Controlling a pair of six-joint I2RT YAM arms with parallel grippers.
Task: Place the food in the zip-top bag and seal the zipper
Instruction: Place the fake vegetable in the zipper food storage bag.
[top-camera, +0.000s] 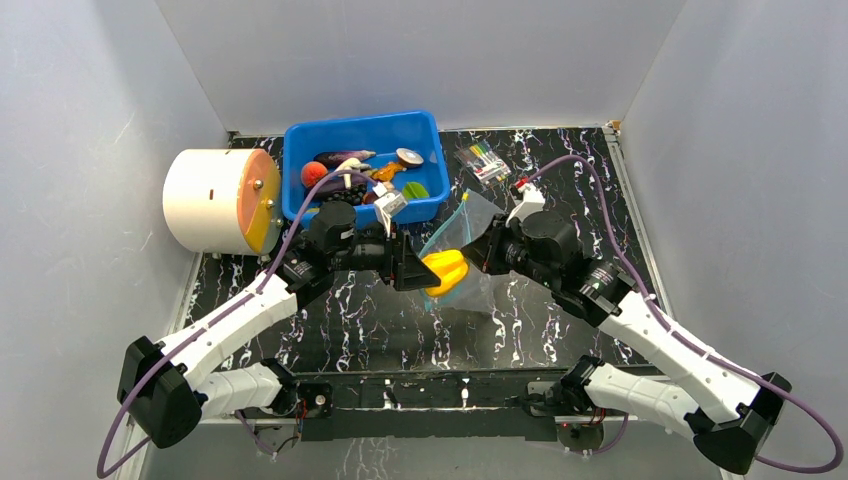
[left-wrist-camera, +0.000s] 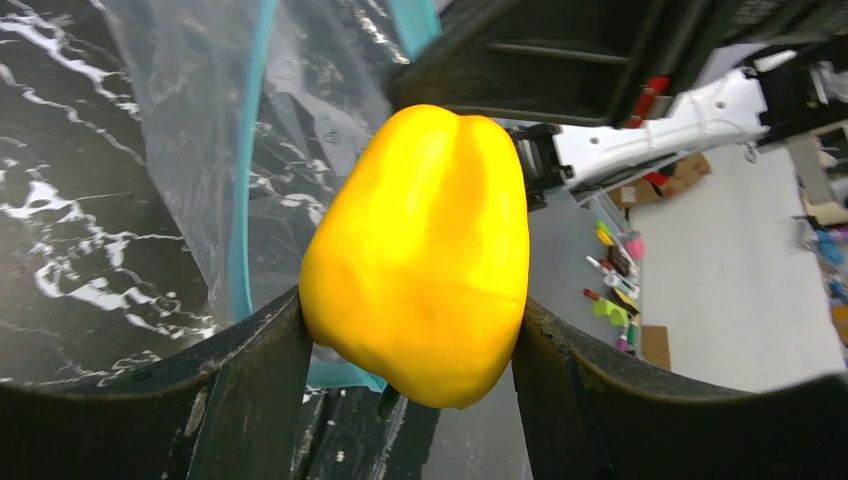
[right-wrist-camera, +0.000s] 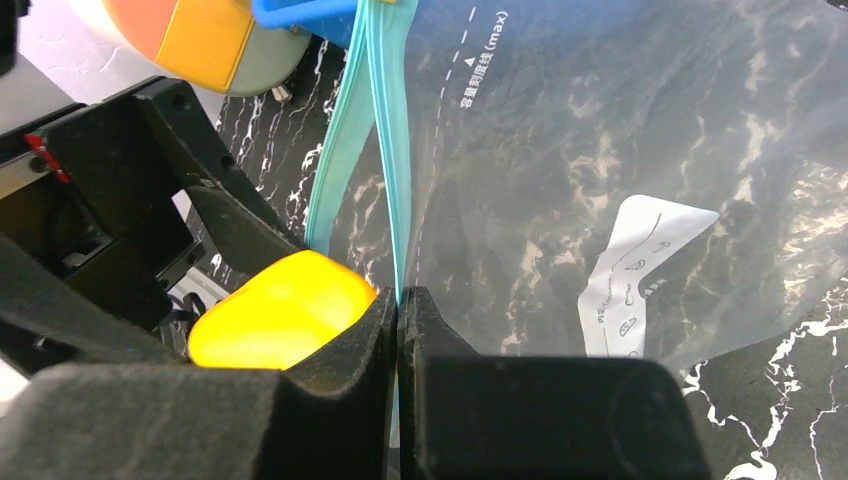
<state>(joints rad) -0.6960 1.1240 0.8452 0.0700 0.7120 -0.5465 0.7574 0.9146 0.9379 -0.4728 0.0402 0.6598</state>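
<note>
- Table (top-camera: 350, 330): black top with white marble veining, carrying everything listed; both arm bases at its near edge.
- Drum (top-camera: 215, 200): white cylinder on its side with an orange end face, at the far left, just beside the blue bin.
- Blue bin (top-camera: 294, 170): rectangular, at the far centre. The left arm's wrist and cable cross its front wall and hide part of the contents.
- Zip-top bag (top-camera: 470, 215) (right-wrist-camera: 600, 130) (left-wrist-camera: 180, 120): clear and floppy, raised off the table right of the bin, between the two grippers, with its mouth parted.
- Left gripper (top-camera: 412, 268) (left-wrist-camera: 415, 330): black fingers clamped on either flank of the yellow pepper, pointing towards the bag.
- Right gripper (top-camera: 478, 255) (right-wrist-camera: 398, 320): fingers pressed together, pinching one lip of the zipper.
- Yellow pepper (top-camera: 445, 272) (left-wrist-camera: 420, 250) (right-wrist-camera: 280, 310): held off the table at the bag's mouth, just beside the right gripper's fingers. Whether it has passed the lip cannot be told.
- Marker packet (top-camera: 487, 160): small and clear, far right of the bin, apart from the bag.
- Bin contents: purple eggplant (top-camera: 340, 157), orange fruit (top-camera: 315, 175), green slice (top-camera: 415, 188), among other pieces.
- Zipper (right-wrist-camera: 385, 150) (left-wrist-camera: 245, 200): teal strip, its two lips spread apart above the right gripper's fingers.
</note>
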